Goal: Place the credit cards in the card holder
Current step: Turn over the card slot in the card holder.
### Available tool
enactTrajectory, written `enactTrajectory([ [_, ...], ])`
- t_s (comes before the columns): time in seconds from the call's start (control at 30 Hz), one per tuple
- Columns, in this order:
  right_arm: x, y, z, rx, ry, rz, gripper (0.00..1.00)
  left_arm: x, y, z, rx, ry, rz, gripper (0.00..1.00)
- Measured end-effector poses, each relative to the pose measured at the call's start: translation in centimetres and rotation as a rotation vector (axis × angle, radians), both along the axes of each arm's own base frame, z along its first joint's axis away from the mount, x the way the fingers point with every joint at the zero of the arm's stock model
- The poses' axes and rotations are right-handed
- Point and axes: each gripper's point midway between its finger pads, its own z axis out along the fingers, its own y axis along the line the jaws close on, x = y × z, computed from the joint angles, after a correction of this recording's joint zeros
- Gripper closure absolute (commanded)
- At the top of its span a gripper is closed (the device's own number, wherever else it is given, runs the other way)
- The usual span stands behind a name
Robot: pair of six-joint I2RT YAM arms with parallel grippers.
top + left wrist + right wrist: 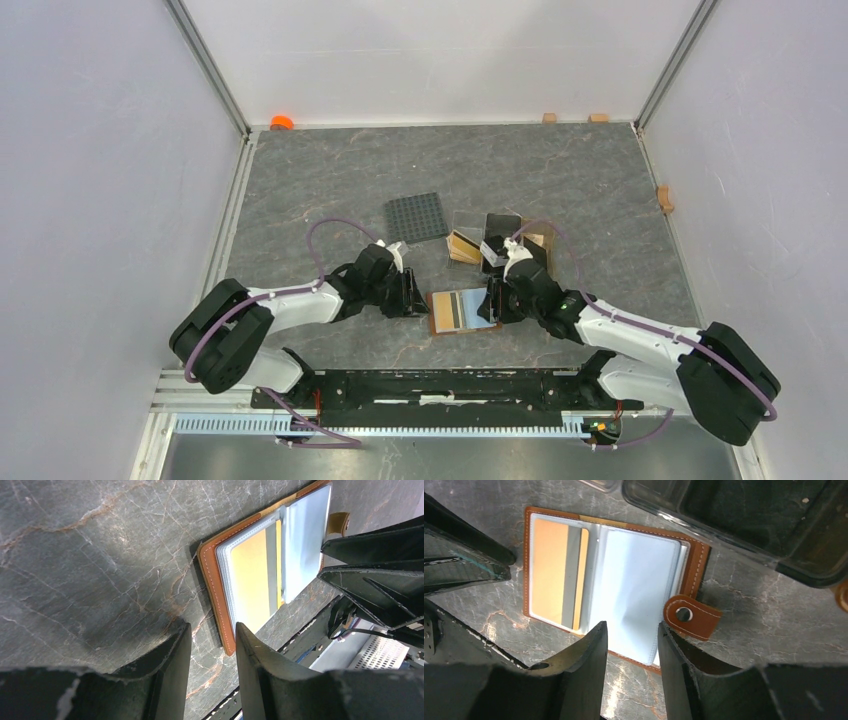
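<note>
The brown leather card holder [437, 313] lies open on the table between my two grippers. A yellowish credit card with a grey stripe [252, 577] sits in its left clear sleeve [551, 575]; the right-hand sleeves [636, 592] look empty, and the snap tab [691, 615] sticks out to the right. My left gripper [415, 295] hovers open at the holder's left edge [212, 630], nothing between its fingers. My right gripper [492, 300] is open above the holder's right near edge [631, 630], also holding nothing. More cards [463, 247] stand in the clear stand behind.
The clear compartment stand [490, 240] stands just behind the right gripper and fills the top right of the right wrist view [734, 520]. A dark grey studded plate [417, 216] lies behind the left gripper. The arms' base rail [440, 385] runs along the near edge.
</note>
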Motion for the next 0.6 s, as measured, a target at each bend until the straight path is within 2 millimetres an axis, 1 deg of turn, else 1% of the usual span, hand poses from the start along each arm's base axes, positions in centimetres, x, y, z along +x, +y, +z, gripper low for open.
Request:
enactTrajectory([
  [0.2,-0.31,-0.45,-0.64,-0.008,0.015,-0.004,0.54,-0.05,-0.03,-0.01,0.001,0.000,-0.001,0.56],
  [0.43,-0.45,0.04,-0.60,0.035,0.016,0.002,0.59,-0.09,-0.06,-0.06,0.004,-0.002,-0.002,0.59],
  [0.6,-0.62,0.50,-0.13,0.085,0.016,-0.003,0.61,-0.11,-0.05,-0.13,0.006,-0.001,-0.002,0.60],
])
